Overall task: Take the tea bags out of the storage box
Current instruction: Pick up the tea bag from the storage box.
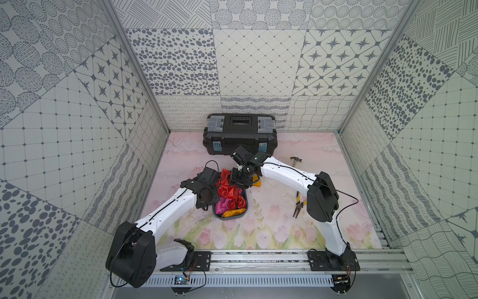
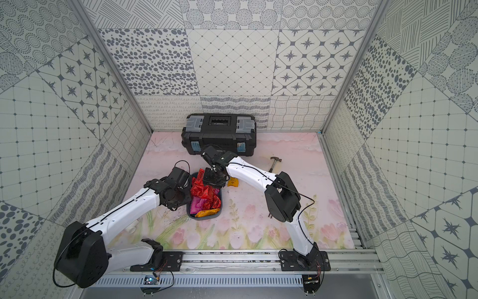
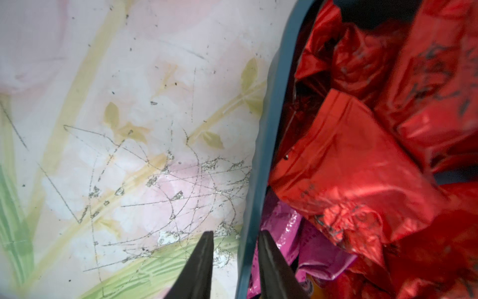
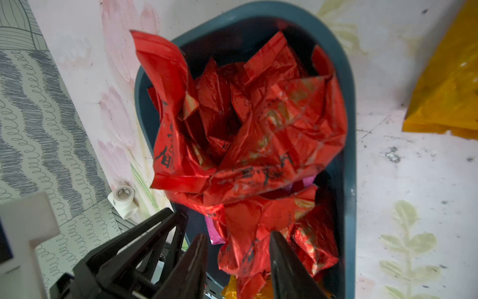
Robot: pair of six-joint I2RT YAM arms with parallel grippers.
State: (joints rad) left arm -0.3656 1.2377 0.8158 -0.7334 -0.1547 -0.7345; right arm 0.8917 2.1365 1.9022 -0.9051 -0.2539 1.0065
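Observation:
The storage box is a small blue-grey bin at mid-table, heaped with red tea bags; pink ones and an orange one lie at its near end. Another orange tea bag lies on the mat beside the box. My left gripper is open, its fingers astride the box's left wall, one outside and one inside. My right gripper hangs over the box's far end, jaws apart around a red tea bag, with a gap at one finger.
A black toolbox with blue latches stands at the back wall. A hammer and yellow-handled pliers lie right of the box, near my right arm. A small white pipe piece sits left of the box.

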